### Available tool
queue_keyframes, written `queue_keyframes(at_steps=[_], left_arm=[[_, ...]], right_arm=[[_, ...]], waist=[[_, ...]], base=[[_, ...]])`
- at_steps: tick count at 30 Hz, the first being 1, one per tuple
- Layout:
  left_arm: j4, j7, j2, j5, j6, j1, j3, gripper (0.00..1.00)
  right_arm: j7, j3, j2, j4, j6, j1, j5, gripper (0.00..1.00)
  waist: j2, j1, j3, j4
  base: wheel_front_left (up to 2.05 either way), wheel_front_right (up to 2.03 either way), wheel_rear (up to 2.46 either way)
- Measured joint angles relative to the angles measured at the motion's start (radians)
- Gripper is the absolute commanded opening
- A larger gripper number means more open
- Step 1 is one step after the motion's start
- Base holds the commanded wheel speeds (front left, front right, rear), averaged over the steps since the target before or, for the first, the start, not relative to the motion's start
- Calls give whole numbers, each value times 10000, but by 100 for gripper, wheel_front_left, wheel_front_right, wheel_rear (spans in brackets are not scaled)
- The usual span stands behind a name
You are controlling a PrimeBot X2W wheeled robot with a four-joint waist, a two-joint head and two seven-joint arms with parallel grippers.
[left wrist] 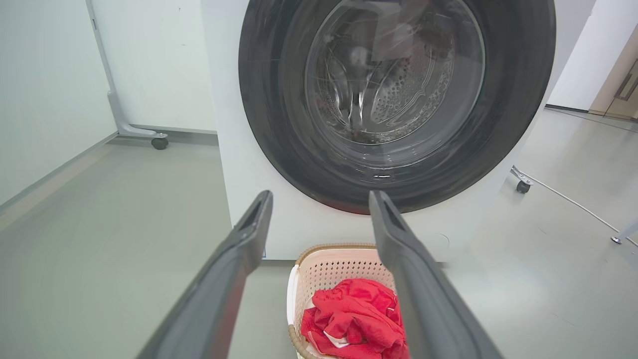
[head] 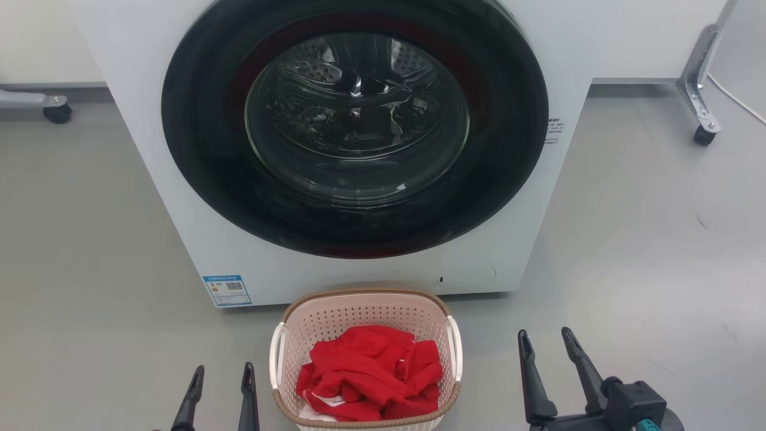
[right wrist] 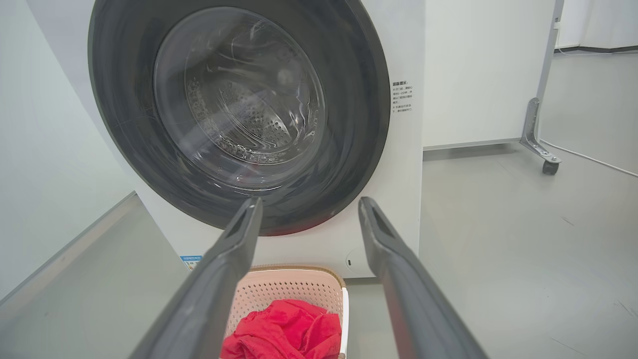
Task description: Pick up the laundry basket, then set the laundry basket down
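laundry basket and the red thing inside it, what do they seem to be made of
The pale pink-cream perforated laundry basket looks like moulded matte plastic: rigid walls, even rows of holes. Its brown rim has a woven look, perhaps imitation wicker; hard to tell. The crumpled red garment is soft fabric, going by its folds and creases.

White washer (door shut) on grey floor; white walls, castered stands behind.

Right hand, fingers parted, faces washer behind laundry basket
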Motion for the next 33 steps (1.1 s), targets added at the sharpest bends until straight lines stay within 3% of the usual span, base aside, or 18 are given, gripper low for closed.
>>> queue_keyframes(at_steps=[1, 2, 12, 33], left_arm=[[-12, 0, -6, 44, 0, 2, 4, 100], [-29, 0, -15, 73, 0, 4, 6, 0], [600, 117, -132, -132, -109, 176, 54, 0], [851, 1003, -238, -3110, -639, -121, 754, 0]], right_arm=[[0, -10, 4, -21, 0, 13, -31, 100], [0, -17, 6, -36, 0, 33, -65, 0], [113, -125, 12, 616, 52, 443, 203, 0], [995, -1248, 73, 731, 604, 320, 3200, 0]], waist=[[0, 0, 5, 0], [0, 0, 9, 0], [0, 0, 18, 9], [0, 0, 25, 74]], base=[[0, 0, 0], [0, 0, 0], [0, 0, 0], [0, 0, 0]])
